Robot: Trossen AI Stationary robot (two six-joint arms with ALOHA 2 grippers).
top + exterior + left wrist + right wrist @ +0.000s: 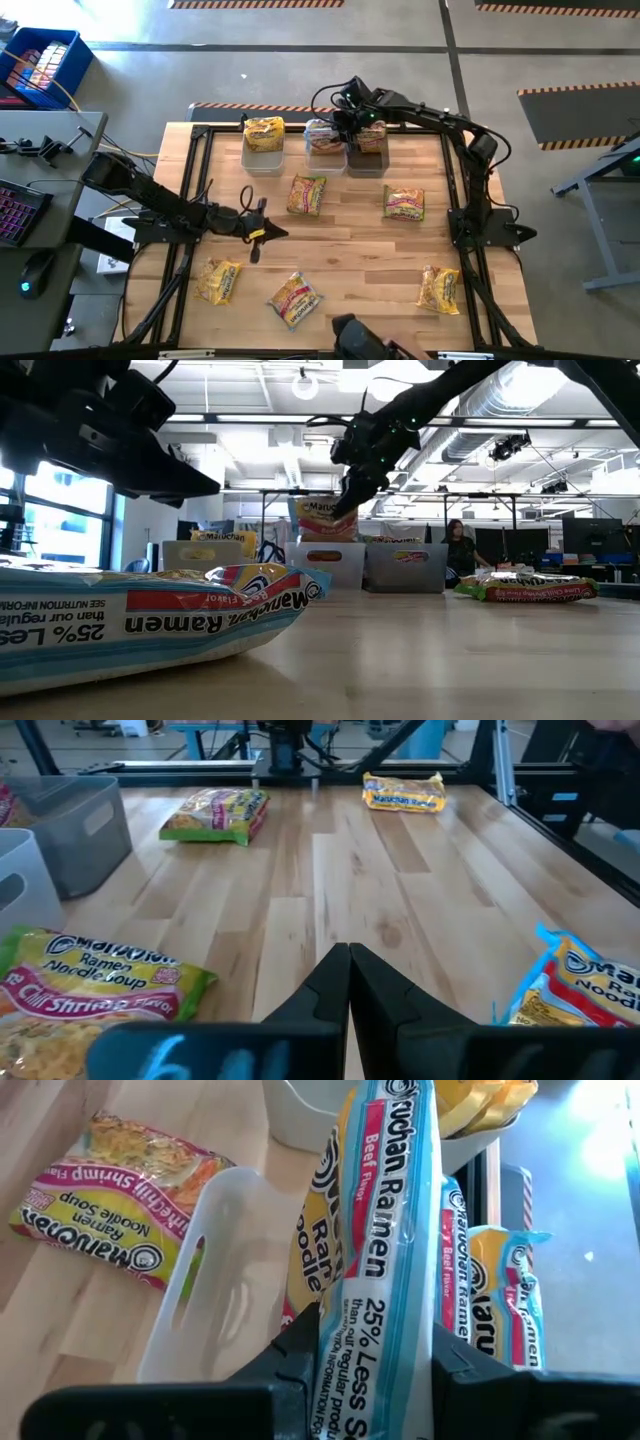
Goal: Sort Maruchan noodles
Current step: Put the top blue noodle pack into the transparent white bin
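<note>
maruchan noodles lie loose nearest me along the table's six o'clock edge, three packets from seven to five, one at seven o'clock and one at five o'clock. past them, about the middle, two more wait: a green-edged shrimp packet and another at three o'clock of it. so by my count five are left to sort. the left gripper hangs at nine o'clock over the boards, fingers pressed together on nothing. farther off at twelve o'clock stands a row of three bins, each already with packets in it, so the job looks roughly half done. the right gripper is over the middle bin, pinching a blue-striped beef packet upright between its fingers, seemingly about to drop it in. the wooden table is pale planks in a black frame. beyond is a bright workshop with ceiling ducts, desks, and a person seated far back.
</note>
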